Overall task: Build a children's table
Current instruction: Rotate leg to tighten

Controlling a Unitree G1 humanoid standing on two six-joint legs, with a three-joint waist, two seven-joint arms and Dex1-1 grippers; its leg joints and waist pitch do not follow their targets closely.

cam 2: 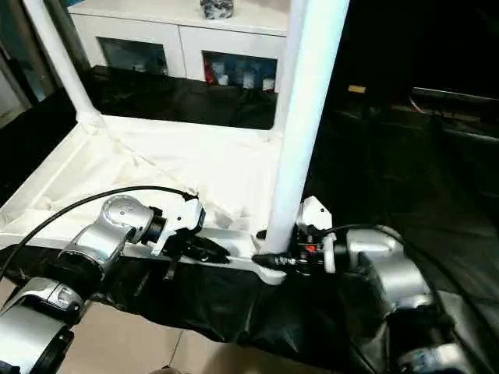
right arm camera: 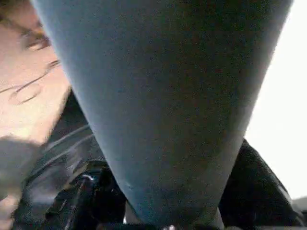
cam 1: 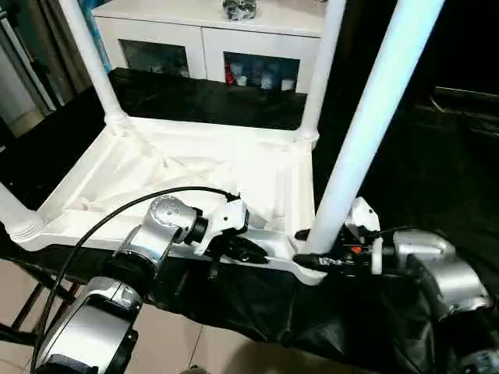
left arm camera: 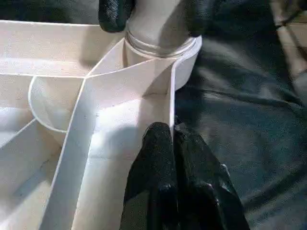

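Legs are standing in three corners, and the fourth leg [cam 1: 366,117] at lower right, which the right gripper [cam 1: 316,248] is squeezing, is seated in its socket [left arm camera: 165,52] while the left gripper [left arm camera: 172,143] is pinching shut on the tabletop [cam 1: 195,167] rim.

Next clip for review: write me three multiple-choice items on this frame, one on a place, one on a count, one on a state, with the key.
1. Where does the white plastic rectangular tabletop lie?
A. On a black cloth-covered surface
B. On the white cabinet
C. On bare floor tiles

2. How many long white tubular legs stand in its corner sockets?
A. One
B. Two
C. Four

3. What is the right gripper doing?
A. Hanging open
B. Shut on the near right leg
C. Holding a cable

Key: 1 A, black cloth shows around it; 2 C, one leg rises from each corner; 3 B, black fingers flank that leg's base.
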